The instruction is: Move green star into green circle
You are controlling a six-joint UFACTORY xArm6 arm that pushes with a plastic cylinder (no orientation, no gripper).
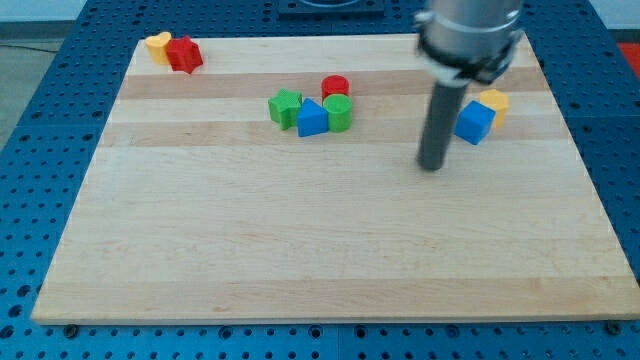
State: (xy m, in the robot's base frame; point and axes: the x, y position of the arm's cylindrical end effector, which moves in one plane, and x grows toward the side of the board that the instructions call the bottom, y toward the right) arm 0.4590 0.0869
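Green star (pixel 285 106) lies in the upper middle of the wooden table (pixel 300 250), at the left end of a tight cluster. Immediately to its right, touching or nearly so, sits the blue triangle (pixel 311 119), and the green circle (pixel 338 112) stands just beyond that, with the red circle (pixel 335 87) close behind it toward the view's top. Note that the blue triangle lies between star and target.

Your tool is a plain dark rod with nothing to open or close and it holds nothing; its tip (pixel 432 166) rests on bare table well to the right of the cluster, just left of the blue cube (pixel 474 123) and the yellow block (pixel 492 101). A yellow block (pixel 156 44) and a red star (pixel 183 53) sit together at the table's upper left corner, far from the work.

Hazards, as judged from this layout: the tip is on the wrong side of the star, so a direct leftward approach would likely strike the green circle first and scatter the cluster. Pushing the star straight rightward would probably drive the blue triangle into the green circle and shove the target away. An off-centre contact on the star's points may spin it aside. Route around the cluster's lower edge before pushing.
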